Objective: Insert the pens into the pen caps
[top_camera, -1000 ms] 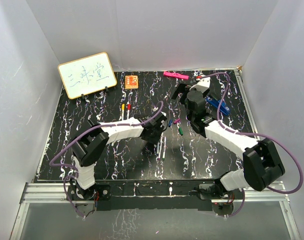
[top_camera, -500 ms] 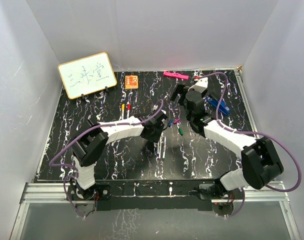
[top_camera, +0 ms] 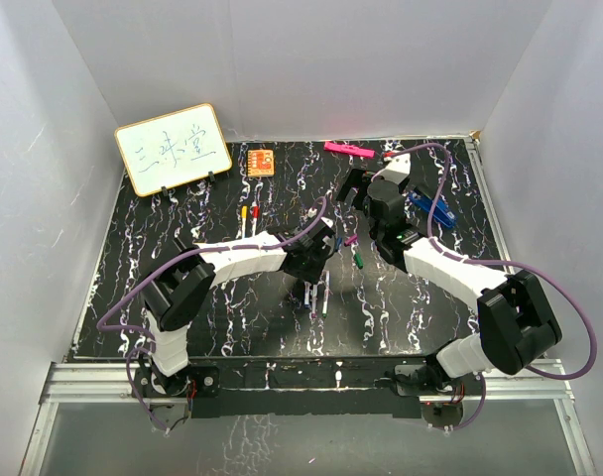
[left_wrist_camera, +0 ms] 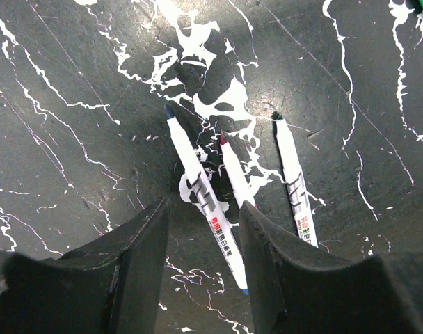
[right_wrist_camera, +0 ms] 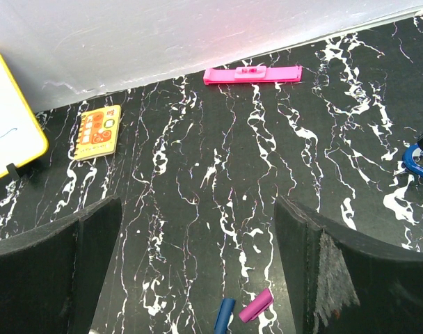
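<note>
Plain white walls (top_camera: pixel 311 59) close the scene in at the back and on both sides. Between them lies the worktop (top_camera: pixel 133 288), black with white marble-like veins, and a metal rail (top_camera: pixel 83 382) runs along its near edge. Both arms reach out over the worktop from that rail. A whiteboard (top_camera: pixel 173 149) with a yellow frame and blue handwriting stands propped in the rear left corner. A blue object (top_camera: pixel 427 206) sits at the right, partly hidden by the right arm. A flat pink tool (top_camera: pixel 348 150) lies close to the back wall, with an orange card (top_camera: pixel 261 161) to its left. Near the middle, three white pens (left_wrist_camera: pixel 237 182) lie side by side, their tips blue, red and green. The left claw (left_wrist_camera: pixel 203 207) is low over them with its jaws a narrow way apart. They straddle the blue-tipped pen (left_wrist_camera: pixel 194 167), and neither finger visibly presses it. The right claw (right_wrist_camera: pixel 197 229) hovers farther back, its jaws wide with nothing between them. Just below it, a purple cap (right_wrist_camera: pixel 256 305) and a blue cap (right_wrist_camera: pixel 224 314) lie beside each other, and a green cap (top_camera: pixel 360 259) lies near them. Well to the left lie a yellow piece (top_camera: pixel 244 211) and a red piece (top_camera: pixel 256 211), too small to tell whether they are caps or pens.
</note>
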